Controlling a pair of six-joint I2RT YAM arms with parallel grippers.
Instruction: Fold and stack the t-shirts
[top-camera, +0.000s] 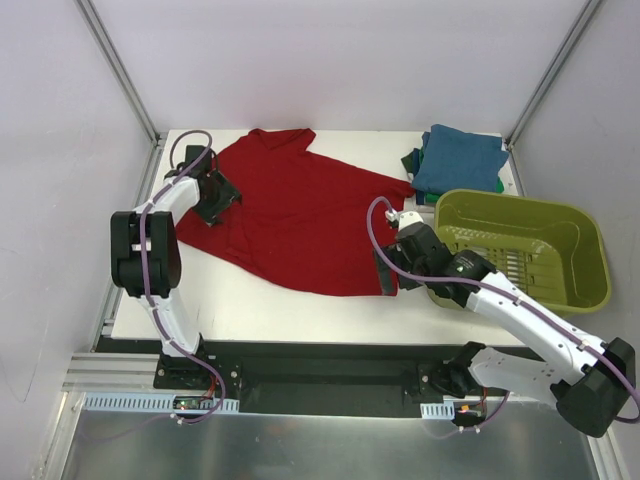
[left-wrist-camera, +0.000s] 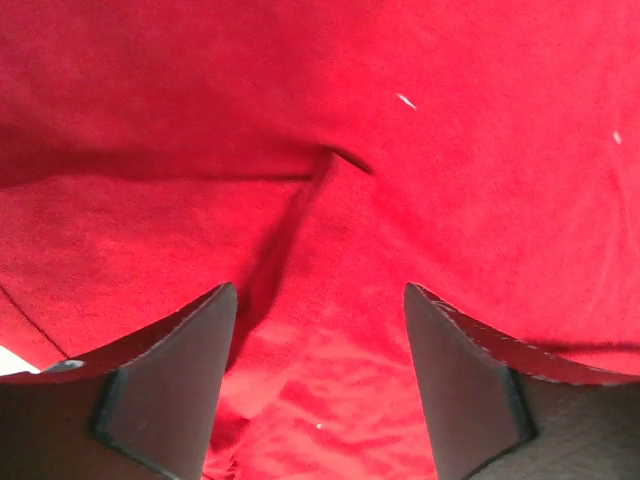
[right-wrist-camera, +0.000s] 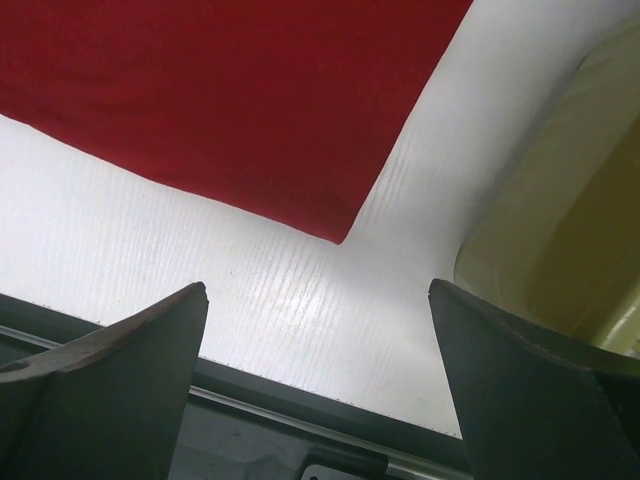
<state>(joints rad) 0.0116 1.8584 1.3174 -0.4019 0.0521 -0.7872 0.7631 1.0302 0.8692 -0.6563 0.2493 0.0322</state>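
The left jaws stand spread apart, low over dark red cloth that fills everything beneath them. A soft crease in the fabric runs away from the gap between them, and nothing is pinched. They belong to the left arm (top-camera: 165, 215), which reaches over the left edge of the dark red short-sleeved t-shirt (top-camera: 300, 215). The right jaws are also wide apart and hold nothing. They hang over bare white tabletop (top-camera: 250, 310) just off the shirt's near right corner, with the cloth corner ahead of them and apart from both tips. The right arm (top-camera: 520, 315) stretches in from the near right to put them there, between the shirt and the olive-green plastic basket (top-camera: 590, 270). The red shirt lies opened out and rumpled across the middle of the tabletop, one flap turned over at the far edge, not folded into a square. At the far right corner, just behind the basket, a teal-blue folded t-shirt (top-camera: 458, 160) sits on top of a dark green folded t-shirt (top-camera: 412, 160), whose edge peeks out on the left.
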